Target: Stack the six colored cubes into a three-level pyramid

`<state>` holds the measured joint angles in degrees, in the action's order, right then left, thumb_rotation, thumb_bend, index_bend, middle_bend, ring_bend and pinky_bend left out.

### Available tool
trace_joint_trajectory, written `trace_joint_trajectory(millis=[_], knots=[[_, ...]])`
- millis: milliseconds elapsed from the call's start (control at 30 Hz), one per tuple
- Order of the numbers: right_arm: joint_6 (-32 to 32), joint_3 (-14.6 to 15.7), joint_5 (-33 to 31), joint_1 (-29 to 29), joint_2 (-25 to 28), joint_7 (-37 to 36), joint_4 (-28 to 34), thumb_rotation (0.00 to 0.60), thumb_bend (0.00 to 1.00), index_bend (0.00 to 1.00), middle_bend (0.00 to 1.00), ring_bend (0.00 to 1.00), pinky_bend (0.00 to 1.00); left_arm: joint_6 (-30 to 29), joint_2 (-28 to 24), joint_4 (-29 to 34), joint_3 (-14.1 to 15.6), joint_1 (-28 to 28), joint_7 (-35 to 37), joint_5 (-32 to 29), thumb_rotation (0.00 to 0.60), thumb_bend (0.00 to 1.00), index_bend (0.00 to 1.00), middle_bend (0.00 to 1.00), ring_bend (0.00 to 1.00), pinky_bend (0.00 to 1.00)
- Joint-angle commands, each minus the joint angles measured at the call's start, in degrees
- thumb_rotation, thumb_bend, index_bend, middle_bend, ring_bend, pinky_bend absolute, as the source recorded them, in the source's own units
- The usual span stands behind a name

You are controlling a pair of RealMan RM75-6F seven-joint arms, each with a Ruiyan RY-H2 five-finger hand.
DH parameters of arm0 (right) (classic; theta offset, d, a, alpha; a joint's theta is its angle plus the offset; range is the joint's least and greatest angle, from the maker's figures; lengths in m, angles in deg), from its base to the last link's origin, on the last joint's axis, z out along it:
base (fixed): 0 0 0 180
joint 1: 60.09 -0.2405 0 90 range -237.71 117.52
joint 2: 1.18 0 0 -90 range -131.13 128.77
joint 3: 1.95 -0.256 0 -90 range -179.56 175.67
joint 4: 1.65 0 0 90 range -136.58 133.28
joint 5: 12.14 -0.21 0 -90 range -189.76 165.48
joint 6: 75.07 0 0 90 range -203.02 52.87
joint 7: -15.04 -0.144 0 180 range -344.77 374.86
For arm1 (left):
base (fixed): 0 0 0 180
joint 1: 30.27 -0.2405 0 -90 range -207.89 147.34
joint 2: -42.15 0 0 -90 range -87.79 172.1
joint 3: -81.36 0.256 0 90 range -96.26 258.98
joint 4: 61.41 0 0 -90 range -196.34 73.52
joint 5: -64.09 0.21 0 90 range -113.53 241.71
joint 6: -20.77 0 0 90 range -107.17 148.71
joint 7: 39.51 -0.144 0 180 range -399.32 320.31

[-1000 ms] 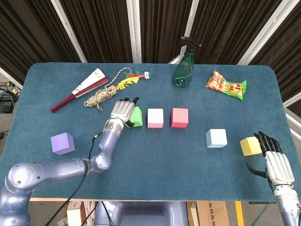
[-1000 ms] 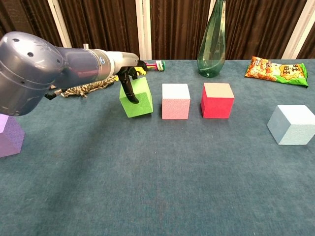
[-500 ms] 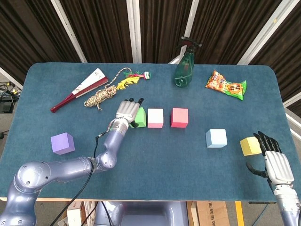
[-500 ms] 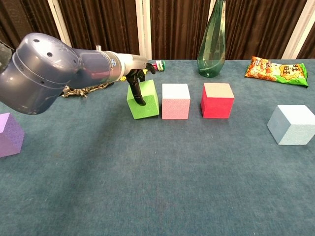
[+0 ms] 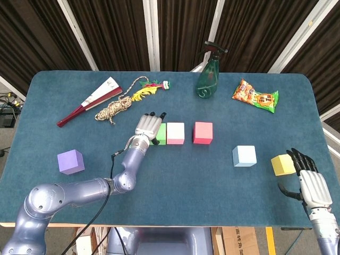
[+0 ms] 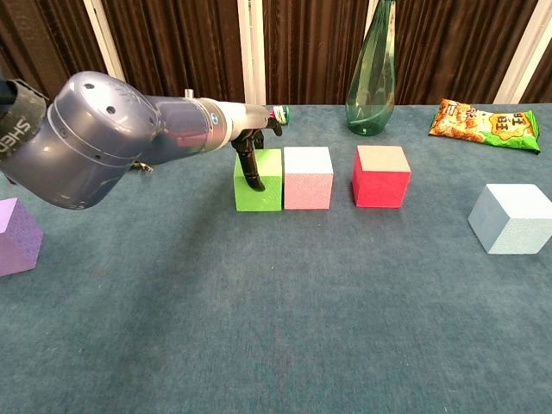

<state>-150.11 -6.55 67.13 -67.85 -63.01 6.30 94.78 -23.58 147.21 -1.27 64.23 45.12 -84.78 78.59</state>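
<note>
On the blue tabletop [image 5: 64, 95], seen from the head camera, the left hand [image 5: 147, 126] grips the green cube [image 5: 161, 134] beside the pink cube [image 5: 175, 133]; the right hand [image 5: 312, 183] rests spread near the yellow cube [image 5: 282, 164]. From the chest camera, green [image 6: 259, 181] touches pink [image 6: 308, 177]; a straight release would probably keep that base row flush.

Glossy blue-grey arm shells, silver robot hand [image 5: 147, 126] backs, black fingers [image 6: 254, 169], black cable along left forearm.
</note>
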Motion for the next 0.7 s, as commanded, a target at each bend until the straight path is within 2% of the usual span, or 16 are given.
trace_joint_trajectory(millis=[33, 700], knots=[[0.1, 0.0, 0.0, 0.0, 0.0, -0.2, 0.0, 0.600, 0.30, 0.00, 0.00, 0.00, 0.00, 0.2, 0.3, -0.3, 0.0, 0.2, 0.0, 0.1, 0.600, 0.34, 0.09, 0.42, 0.12, 0.20], [0.2, 0.0, -0.4, 0.1, 0.4, -0.7, 0.1, 0.600, 0.30, 0.00, 0.00, 0.00, 0.00, 1.3, 1.4, -2.1, -0.1, 0.7, 0.3, 0.5, 0.600, 0.34, 0.08, 0.40, 0.12, 0.20]])
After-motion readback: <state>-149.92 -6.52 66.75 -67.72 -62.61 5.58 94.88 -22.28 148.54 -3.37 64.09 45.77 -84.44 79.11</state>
